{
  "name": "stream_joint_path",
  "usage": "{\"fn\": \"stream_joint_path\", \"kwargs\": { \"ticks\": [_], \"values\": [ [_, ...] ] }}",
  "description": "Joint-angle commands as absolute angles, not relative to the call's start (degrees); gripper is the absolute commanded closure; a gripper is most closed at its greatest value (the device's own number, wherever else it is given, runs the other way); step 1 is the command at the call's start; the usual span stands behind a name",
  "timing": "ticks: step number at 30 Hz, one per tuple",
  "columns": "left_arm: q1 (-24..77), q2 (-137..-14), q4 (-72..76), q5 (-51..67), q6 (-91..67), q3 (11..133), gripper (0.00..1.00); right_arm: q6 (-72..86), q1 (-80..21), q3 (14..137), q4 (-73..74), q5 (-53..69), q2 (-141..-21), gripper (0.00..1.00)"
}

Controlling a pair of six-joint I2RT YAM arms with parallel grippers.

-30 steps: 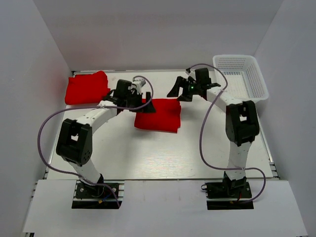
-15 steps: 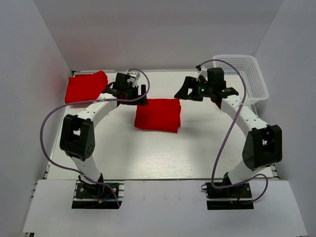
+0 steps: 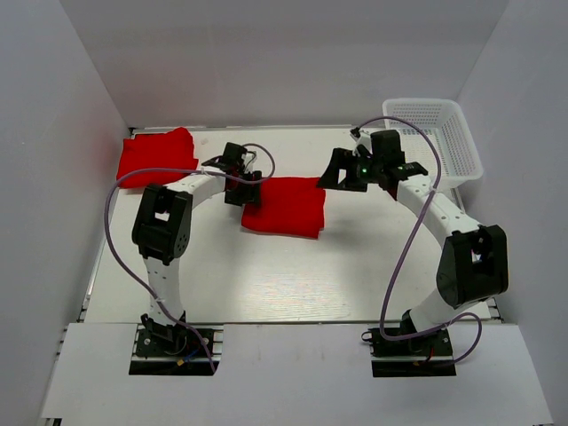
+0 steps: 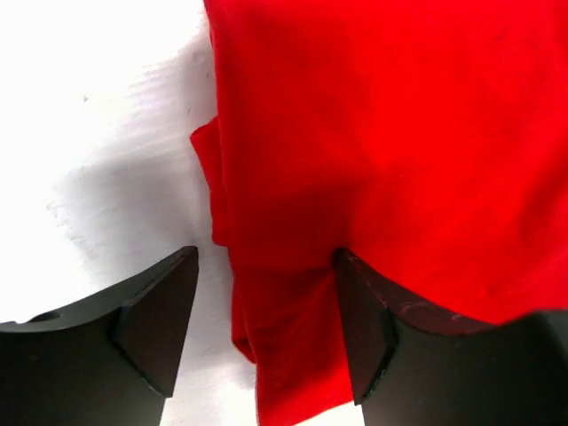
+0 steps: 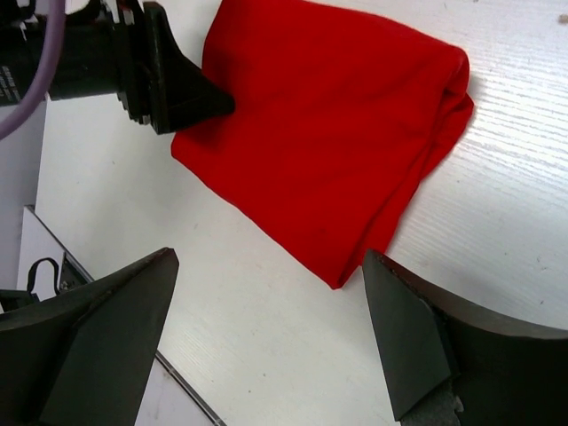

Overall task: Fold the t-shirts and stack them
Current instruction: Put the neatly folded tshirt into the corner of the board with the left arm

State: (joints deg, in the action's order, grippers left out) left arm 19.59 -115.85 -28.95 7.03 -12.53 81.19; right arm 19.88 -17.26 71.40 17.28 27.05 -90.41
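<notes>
Here the table point(image 3: 266, 284) carries both arms, each bent in toward the folded t-shirt point(image 3: 286, 209) point(image 4: 399, 133) point(image 5: 328, 133) at its middle. The right arm point(image 3: 444, 213) arches up from the shirt's near right. The left arm point(image 3: 160, 222) stands elbow-high to the shirt's left, its forearm reaching to the shirt's left edge. A second t-shirt point(image 3: 155, 157) lies folded well to the far left of the first. The right gripper point(image 3: 342, 170) point(image 5: 266, 293) hangs above the shirt's far right corner, jaws spread wide, holding nothing. The left gripper point(image 3: 251, 188) point(image 4: 262, 293) is parted astride the shirt's left hem, unclamped. Half a second earlier it was at the shirt's far left corner; the right arm has barely shifted.
</notes>
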Motion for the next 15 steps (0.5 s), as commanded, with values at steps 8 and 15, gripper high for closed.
{"fn": "stream_joint_path", "kwargs": {
  "ticks": [8,15],
  "values": [
    [23.20,-122.16,-30.84,1.76,-11.16,81.91,0.39,18.55,-17.14,68.29,17.49,24.61,-86.84,0.10],
    [25.14,-126.12,-31.99,3.15,-11.16,82.53,1.00,19.16,-16.96,65.22,17.58,21.71,-83.94,0.10]
  ]
}}
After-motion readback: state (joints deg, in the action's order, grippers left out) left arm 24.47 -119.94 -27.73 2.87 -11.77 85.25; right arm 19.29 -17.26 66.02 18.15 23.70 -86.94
